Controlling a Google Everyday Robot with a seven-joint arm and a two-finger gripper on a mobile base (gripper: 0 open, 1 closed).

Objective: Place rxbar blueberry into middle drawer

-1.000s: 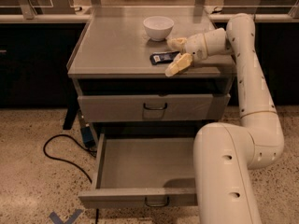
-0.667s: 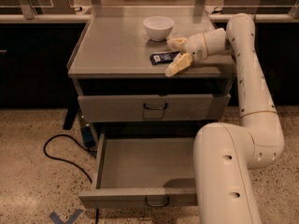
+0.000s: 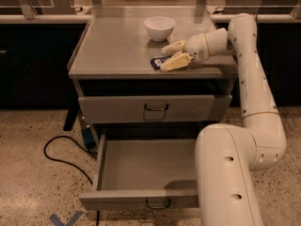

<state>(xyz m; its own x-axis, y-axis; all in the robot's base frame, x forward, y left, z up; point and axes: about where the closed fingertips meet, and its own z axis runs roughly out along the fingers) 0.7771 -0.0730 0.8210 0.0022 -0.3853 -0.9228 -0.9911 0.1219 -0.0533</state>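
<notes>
The rxbar blueberry point(image 3: 158, 61), a small dark flat bar, lies on the cabinet top point(image 3: 117, 46) just in front of the white bowl point(image 3: 159, 27). My gripper point(image 3: 168, 55) reaches in from the right, low over the top and open. Its yellow fingers point(image 3: 176, 61) are spread at the bar's right end, and the nearer finger covers part of the bar. The bar still rests on the surface. The middle drawer point(image 3: 108, 199), the lower of the two grey fronts, is pulled far out, and nothing shows inside it.
The upper drawer front point(image 3: 155, 108) is closed. My white arm point(image 3: 230, 173) fills the lower right and hides the open drawer's right side. A black cable point(image 3: 61, 157) lies on the speckled floor to the left. Dark counters flank the cabinet.
The gripper has edged slightly left, closer over the bar. The bar has turned slightly; the bowl and the drawers have not moved.
</notes>
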